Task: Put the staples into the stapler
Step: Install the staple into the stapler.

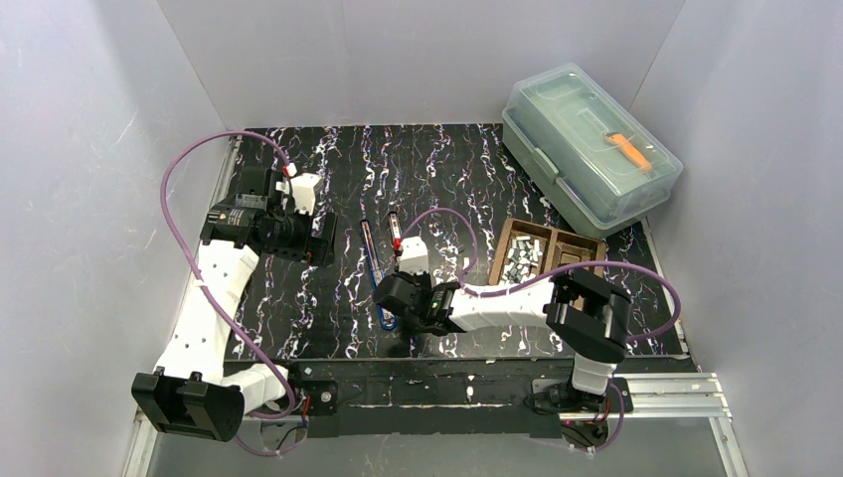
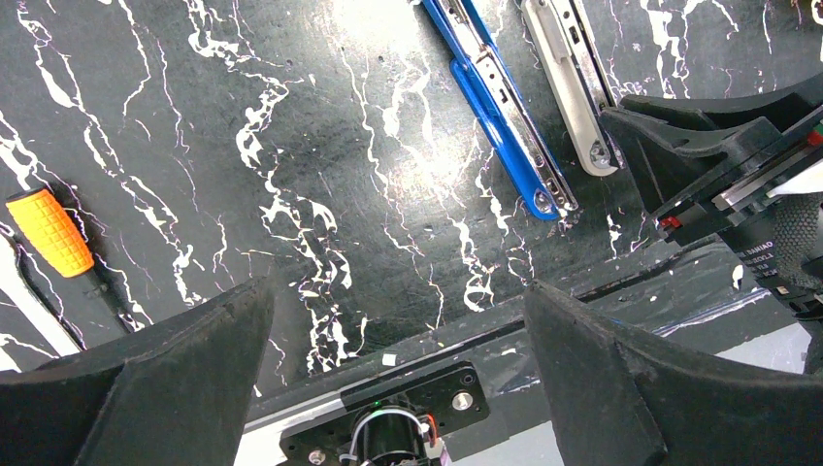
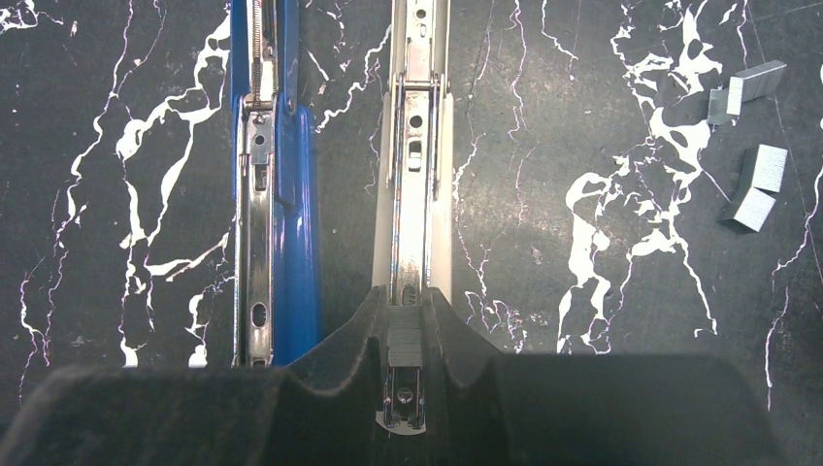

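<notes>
**Staple strip.** The staple strip (image 3: 405, 347) is a short, ribbed grey bar clamped between the fingertips of the right gripper (image 3: 405, 303). The jaws are closed to a narrow gap against its two sides. The strip sits directly over the near end of the open magazine channel of the white stapler (image 3: 415, 175). Whether it touches the channel cannot be told.

**Staplers.** The white stapler lies opened out flat on the black marbled table (image 3: 602, 320). In the right wrist view its rail runs toward 12 o'clock. The blue stapler (image 3: 277, 194) lies just beside it at 9 o'clock, also open, parallel and not touching.

**Other staples.**
- A few loose staples (image 3: 755, 184) lie on the table at 2 o'clock from the right gripper, well apart from both staplers.
- In the top view, a heap of staples (image 1: 519, 260) fills the left compartment of a wooden tray (image 1: 497, 260), at 3 o'clock from the staplers.
- A clear lidded plastic box (image 1: 591, 149) stands at 1 o'clock from the tray, with an orange item inside.

**Left gripper.** The left gripper (image 2: 398, 301) has its jaws spread wide and holds nothing. It hangs over bare table at 9 o'clock from the staplers in the top view. In its own wrist view, an orange-handled tool (image 2: 49, 233) lies on the table at 9 o'clock.
</notes>
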